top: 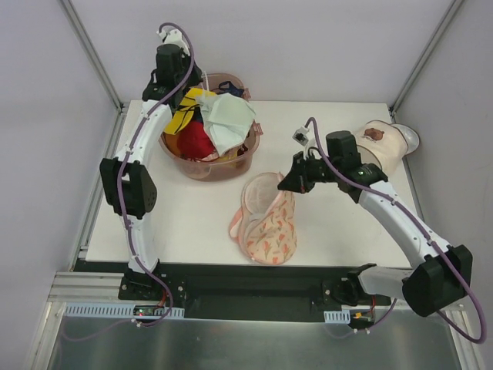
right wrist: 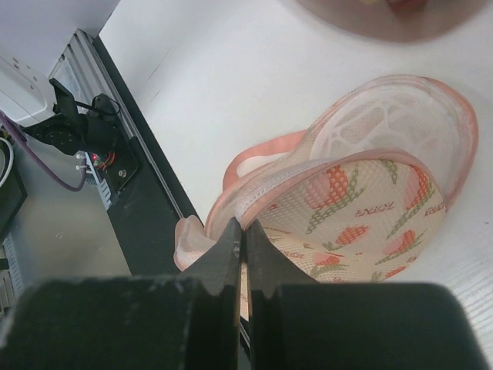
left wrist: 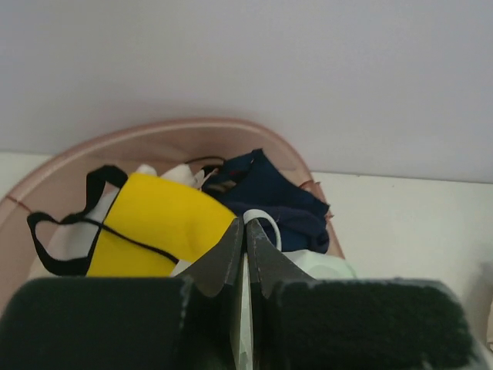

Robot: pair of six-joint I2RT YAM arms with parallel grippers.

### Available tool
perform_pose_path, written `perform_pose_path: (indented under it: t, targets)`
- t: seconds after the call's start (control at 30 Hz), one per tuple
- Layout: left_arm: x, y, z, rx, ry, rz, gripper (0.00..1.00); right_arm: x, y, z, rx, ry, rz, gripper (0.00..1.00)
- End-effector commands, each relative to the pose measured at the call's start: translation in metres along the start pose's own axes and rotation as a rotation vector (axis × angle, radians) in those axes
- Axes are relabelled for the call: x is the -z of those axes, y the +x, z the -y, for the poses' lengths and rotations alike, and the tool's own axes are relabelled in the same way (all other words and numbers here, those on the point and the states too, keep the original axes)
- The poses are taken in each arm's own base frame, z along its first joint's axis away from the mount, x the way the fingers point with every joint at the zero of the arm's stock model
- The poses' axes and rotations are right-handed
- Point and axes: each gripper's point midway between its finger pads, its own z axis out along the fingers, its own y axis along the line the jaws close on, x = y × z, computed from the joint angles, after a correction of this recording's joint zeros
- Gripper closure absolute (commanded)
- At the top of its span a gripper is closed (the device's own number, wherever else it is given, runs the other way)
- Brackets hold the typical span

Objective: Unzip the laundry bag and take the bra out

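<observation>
The laundry bag (top: 266,220) is a cream pouch with an orange-pink print. It stands open on the white table near the front edge, its pink-edged mouth gaping upward. My right gripper (top: 289,183) is shut on the bag's rim. In the right wrist view the jaws (right wrist: 244,231) pinch the pink edging of the bag (right wrist: 370,216). The pale mint-white bra (top: 231,119) lies on top of the garments in the pink basin (top: 250,154). My left gripper (top: 202,94) is over the basin's back left. Its jaws (left wrist: 246,227) are shut on a thin white strap of the bra (left wrist: 323,266).
The basin (left wrist: 154,135) holds yellow (left wrist: 162,223), navy (left wrist: 269,193) and red (top: 196,142) garments. A cream cylindrical container (top: 385,142) lies at the back right. Frame posts stand at the table's back corners, and a black rail runs along the front edge.
</observation>
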Motion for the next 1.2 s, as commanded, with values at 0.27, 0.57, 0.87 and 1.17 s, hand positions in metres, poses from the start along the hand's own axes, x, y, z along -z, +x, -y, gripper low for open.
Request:
perform_pose_path:
  t: [0.27, 0.57, 0.87, 1.17]
  targets:
    - [-0.001, 0.015, -0.066, 0.113, -0.181, 0.060, 1.00, -0.017, -0.015, 0.018, -0.003, 0.006, -0.009, 0.99]
    - [0.005, 0.033, -0.068, 0.102, -0.175, 0.029, 0.65, 0.003, -0.037, 0.075, -0.097, 0.393, 0.141, 0.99]
    - [0.053, 0.006, -0.040, 0.087, -0.093, 0.026, 0.01, 0.064, -0.062, 0.118, -0.150, 0.791, 0.333, 0.99]
    - [0.147, 0.040, -0.009, 0.110, 0.051, -0.075, 0.01, 0.101, -0.106, 0.149, -0.208, 1.075, 0.389, 0.04]
